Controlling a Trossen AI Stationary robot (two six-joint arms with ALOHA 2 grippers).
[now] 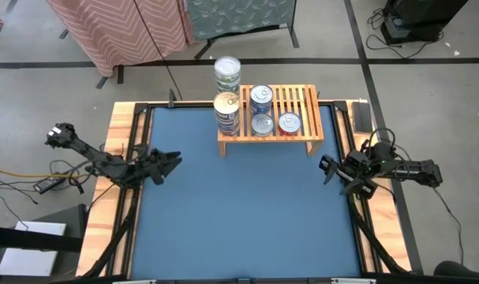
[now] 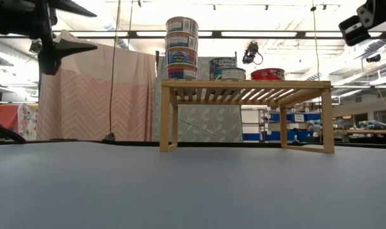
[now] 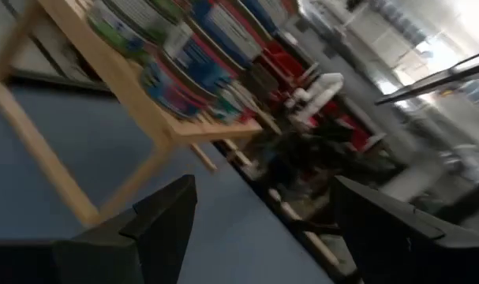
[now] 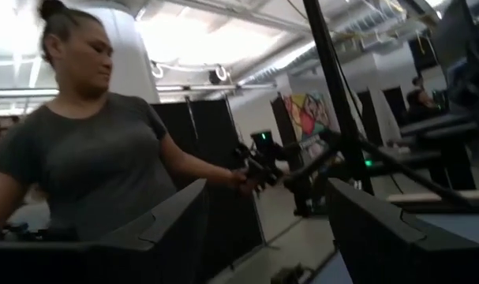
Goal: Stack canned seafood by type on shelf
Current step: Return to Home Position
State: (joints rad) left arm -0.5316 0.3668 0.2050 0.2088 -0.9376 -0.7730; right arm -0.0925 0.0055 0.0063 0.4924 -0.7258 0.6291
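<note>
Item 1, left gripper (image 1: 174,162): my fingers (image 3: 156,221) are spread apart with nothing between them, held above the table (image 1: 239,221) at 9 o'clock, reckoning the clock from the overhead view with 12 at the far edge. Item 2, right gripper (image 1: 327,168): fingers likewise parted and empty, at 3 o'clock, raised off the surface; beyond it, off the table, a person (image 4: 89,158) in a grey top. Item 3, shelf (image 1: 302,96): light slatted wood on short legs, standing at 12 o'clock, well apart from both grippers. Item 4, canned seafood, every tin that I can see standing on the shelf top: two tall stacks (image 1: 226,110) at the shelf's 9 o'clock end, one behind the other; just beside them toward 3 o'clock, blue-labelled tins (image 1: 261,96), one spot behind and one in front; then a red tin (image 1: 289,123) at the front, with the 3 o'clock end of the slats bare. Handling notes, by judgement: tins rigid, dense for their size, smooth-walled and apt to slip under a light pinch; best taken from above across the round side wall, under the rim lip, never by the flat lid. The tall stacks look the easiest to topple, so only a top tin should be touched, and lifted straight up. Status, as I judge it: sorting looks complete, both arms still moving at the sides
</note>
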